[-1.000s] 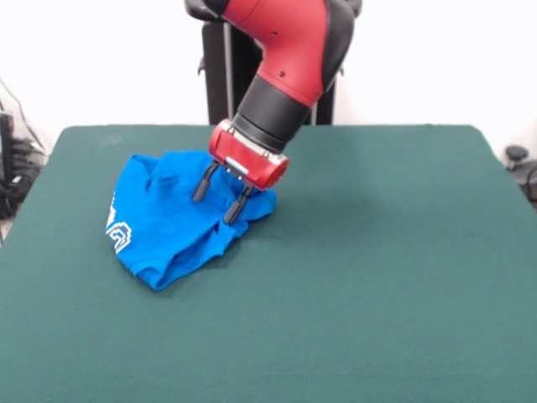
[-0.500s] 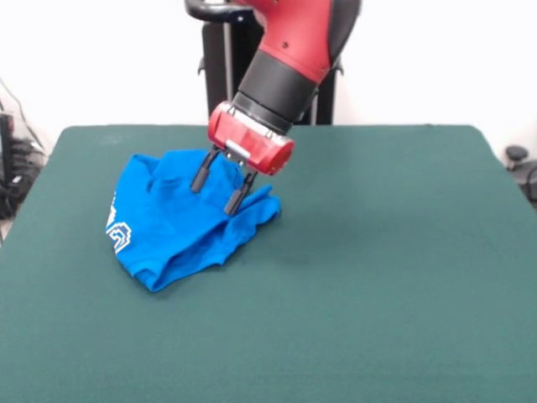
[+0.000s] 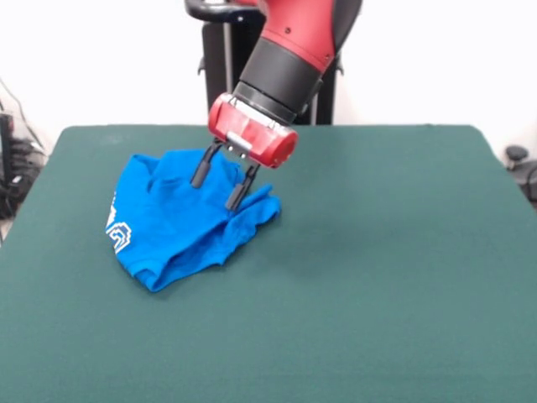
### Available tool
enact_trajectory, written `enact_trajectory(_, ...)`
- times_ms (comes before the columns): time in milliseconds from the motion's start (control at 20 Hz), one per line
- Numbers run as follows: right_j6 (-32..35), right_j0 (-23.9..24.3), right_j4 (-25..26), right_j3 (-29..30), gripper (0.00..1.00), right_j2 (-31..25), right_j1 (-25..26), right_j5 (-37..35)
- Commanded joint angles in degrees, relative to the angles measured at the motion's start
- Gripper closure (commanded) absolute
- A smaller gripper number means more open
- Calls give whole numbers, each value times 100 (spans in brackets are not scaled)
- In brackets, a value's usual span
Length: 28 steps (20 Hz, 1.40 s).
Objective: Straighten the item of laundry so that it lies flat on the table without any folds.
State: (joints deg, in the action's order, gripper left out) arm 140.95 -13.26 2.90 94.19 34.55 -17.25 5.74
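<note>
Crumpled blue T-shirt on the left half of the table, gripper poised open over its right edge

Nearest is bare green table (image 3: 352, 336); further back and left of centre lies the T-shirt (image 3: 172, 222), bunched into a heap with thick folds along its near edge and a scrap of white print showing at its left side, its long axis running from near-left to far-right. Above the shirt's far-right part hangs the gripper (image 3: 217, 187), tilted, its two dark fingers (image 3: 200, 175) spread apart with nothing between them; whether the tips touch the cloth I cannot tell. The bulk of the shirt lies down and to the left of the fingers, with only a small flap reaching right of them, so the next grasp likely wants that right-hand flap, drawn rightward to open the folds
</note>
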Motion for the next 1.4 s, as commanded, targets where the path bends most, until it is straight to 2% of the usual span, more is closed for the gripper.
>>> enact_trajectory(50,770,-183,-504,-123,0,-500,650,-60)
enact_trajectory(500,824,-270,-899,-261,0,-427,1116,313)
enact_trajectory(700,846,-451,-1150,-284,0,-207,1361,404)
enact_trajectory(1400,736,-691,-1558,-202,0,128,1856,618)
